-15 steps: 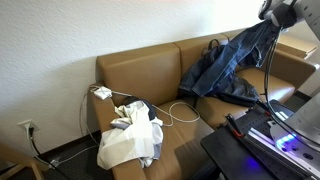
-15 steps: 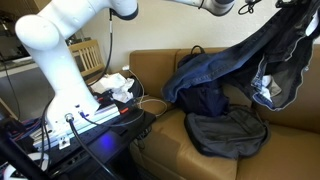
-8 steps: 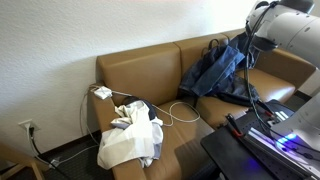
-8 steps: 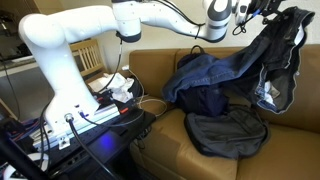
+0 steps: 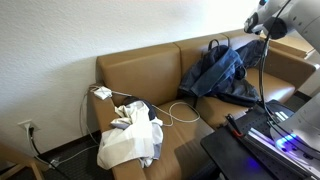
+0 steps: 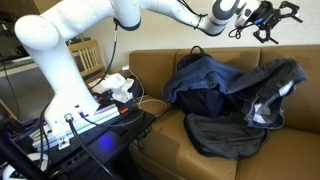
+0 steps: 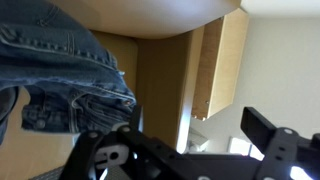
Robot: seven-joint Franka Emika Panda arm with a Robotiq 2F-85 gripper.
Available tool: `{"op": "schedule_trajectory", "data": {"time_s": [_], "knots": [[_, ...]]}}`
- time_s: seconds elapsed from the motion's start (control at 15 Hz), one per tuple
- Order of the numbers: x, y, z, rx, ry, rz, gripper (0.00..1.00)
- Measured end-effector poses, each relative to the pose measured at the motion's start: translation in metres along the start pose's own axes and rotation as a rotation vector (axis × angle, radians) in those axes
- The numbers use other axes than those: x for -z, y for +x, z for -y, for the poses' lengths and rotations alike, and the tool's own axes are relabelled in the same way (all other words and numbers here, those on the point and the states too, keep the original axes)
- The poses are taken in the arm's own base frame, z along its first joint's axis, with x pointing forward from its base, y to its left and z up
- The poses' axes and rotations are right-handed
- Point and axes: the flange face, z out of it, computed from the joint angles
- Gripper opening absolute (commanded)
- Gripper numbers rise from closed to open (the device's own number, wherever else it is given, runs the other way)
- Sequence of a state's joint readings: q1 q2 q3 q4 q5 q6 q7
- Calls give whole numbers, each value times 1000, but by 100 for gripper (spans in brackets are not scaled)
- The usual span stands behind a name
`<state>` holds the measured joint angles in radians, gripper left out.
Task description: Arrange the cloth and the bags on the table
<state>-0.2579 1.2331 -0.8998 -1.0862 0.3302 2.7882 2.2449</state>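
While under the cloth (image 5: 215, 70), tan sofa (image 5: 150, 65) against white wall (image 5: 100, 25).

— Where does the arm (image 6: 62, 55) stand?
— In an exterior view its white base sits at about eight o'clock. The links climb, bend, and run along the top edge toward one o'clock.
— And the gripper (image 6: 268, 20)?
— Out at the end, near two o'clock, held high, jaws spread wide.
— Does the wrist view agree?
— Yes. Its dark fingers (image 7: 272, 140) show at five and seven o'clock, well apart from each other.
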Motion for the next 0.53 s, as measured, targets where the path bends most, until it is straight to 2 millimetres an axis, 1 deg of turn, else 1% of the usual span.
{"op": "schedule_trajectory", "data": {"time_s": [0.13, 0.27, 0.4, 0.47, 0.53], "knots": [[-9, 20, 15, 3, -97, 21, 100], [-10, 33, 31, 6, -135, 47, 100], [-9, 33, 34, 6, -139, 55, 100], [-10, 33, 32, 7, -147, 52, 100], [-9, 26, 26, 20, -178, 56, 100]]}}
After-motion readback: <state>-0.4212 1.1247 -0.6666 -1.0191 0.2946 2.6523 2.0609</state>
